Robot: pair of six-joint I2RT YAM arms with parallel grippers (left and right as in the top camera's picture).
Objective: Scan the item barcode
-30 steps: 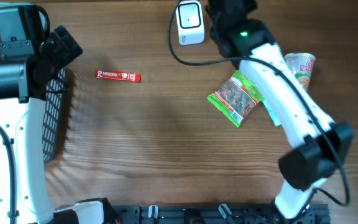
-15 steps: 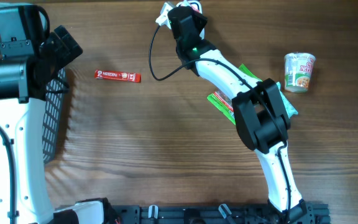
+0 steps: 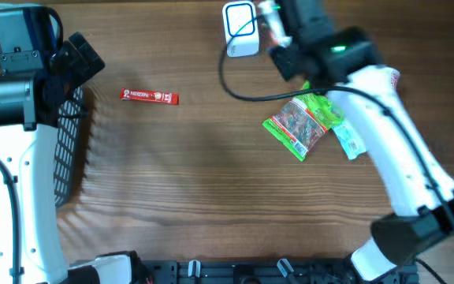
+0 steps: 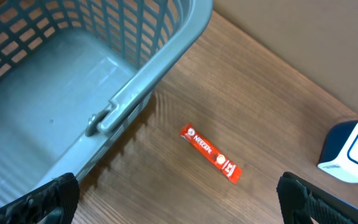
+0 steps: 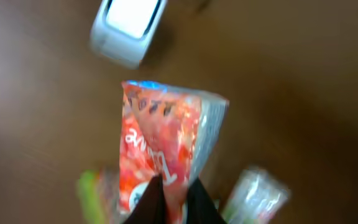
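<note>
one brown wood-grain table (image 3: 195, 181) fills the overhead view. my right pincer (image 5: 171, 194) is clenched on a red snack packet (image 5: 160, 140), held near the white scanner (image 5: 128, 28); wrist view blurred. my left pincer (image 4: 179, 202) is released, over the grey basket (image 4: 166, 56) rim. red stick sachet (image 4: 209, 154) lies near the basket. my right arm partly covers a green packet (image 3: 302, 122).
</note>
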